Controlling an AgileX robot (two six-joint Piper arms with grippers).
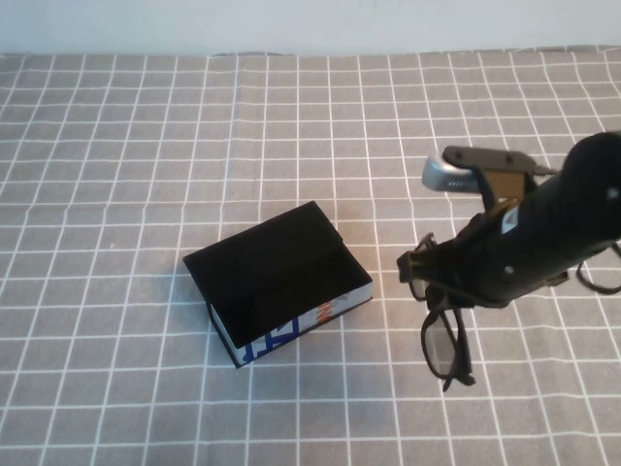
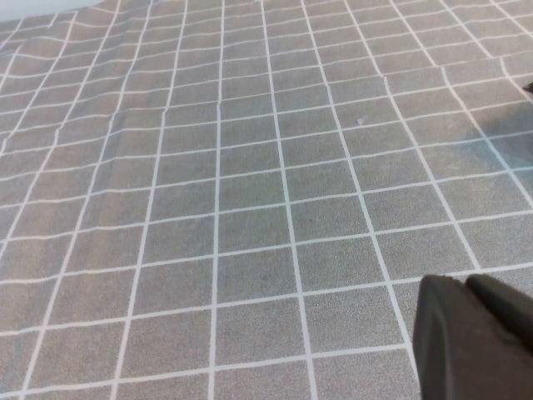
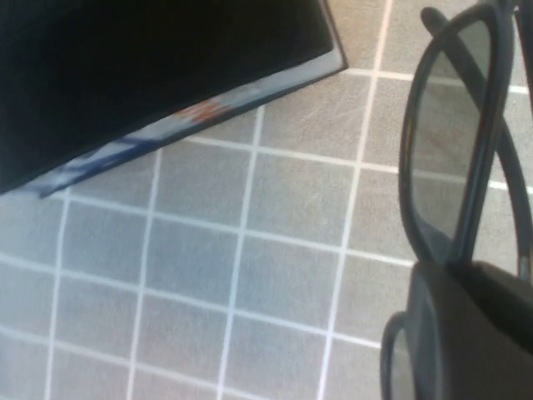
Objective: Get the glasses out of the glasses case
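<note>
The right gripper (image 1: 427,275) hangs above the table at the right of the glasses case (image 1: 277,282), and it is clenched on the glasses (image 1: 444,335); the frame is pinched near its middle, so one lens hangs down below the fingers and the folding arms trail behind. In the right wrist view the glasses (image 3: 454,158) show one lens in front of the dark finger (image 3: 475,333), which covers the frame where it is held. I judge this grip is chosen because the bridge is the stiffest part and keeps the pads off the lenses.

The glasses case lies near the middle of the checked tablecloth (image 1: 146,146), turned at an angle, its white side with blue lettering and the small orange mark towards the camera; its black top looks flat and I cannot tell if the flap is shut or only lying down. The case and the glasses are apart, not touching; so the taking out seems already done, and what remains is probably to set the glasses on the cloth beside the case.

The left gripper (image 2: 475,333) does not appear in the high view; in its own wrist view only a dark fingertip shows over bare cloth, and I cannot tell whether it is open or closed; it seems to be parked, because the right arm works alone here.

The risk I see is that the hanging lens touches the cloth first and the frame twists in the grip.
</note>
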